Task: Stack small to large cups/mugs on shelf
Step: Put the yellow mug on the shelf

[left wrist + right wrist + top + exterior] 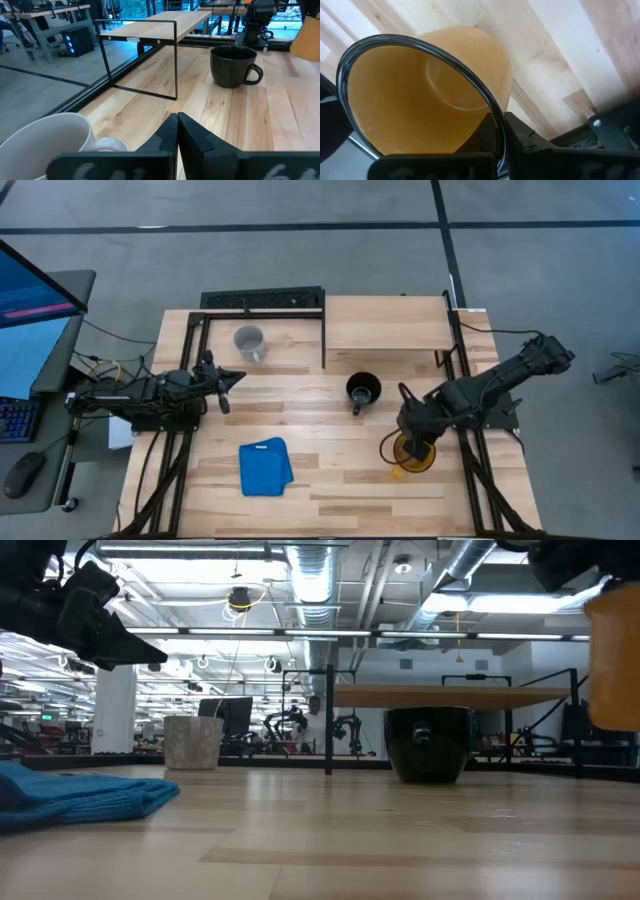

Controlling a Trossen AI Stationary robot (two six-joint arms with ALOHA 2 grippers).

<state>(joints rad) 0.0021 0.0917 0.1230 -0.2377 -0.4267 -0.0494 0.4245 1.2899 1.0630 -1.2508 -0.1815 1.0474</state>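
In the lower right of the high view, the right gripper is clenched on the rim of the yellow mug, one finger inside the mouth and one outside, as the right wrist view shows against the mug's wall. In the low view the mug hangs at the right edge with no table contact visible, so it looks lifted. The black mug stands upright near the frame's centre, just in front of the shelf, and the pale grey-white mug stands upper left of centre, beside the shelf's black frame. The left gripper waits at mid-left with its fingers pressed together on nothing, and a blue cloth lies in the lower middle. These mugs look rigid, glazed and fairly weighty, so likely slippery and chippable; a rim pinch may let one swing, so gripping the wall opposite the handle seems safest.
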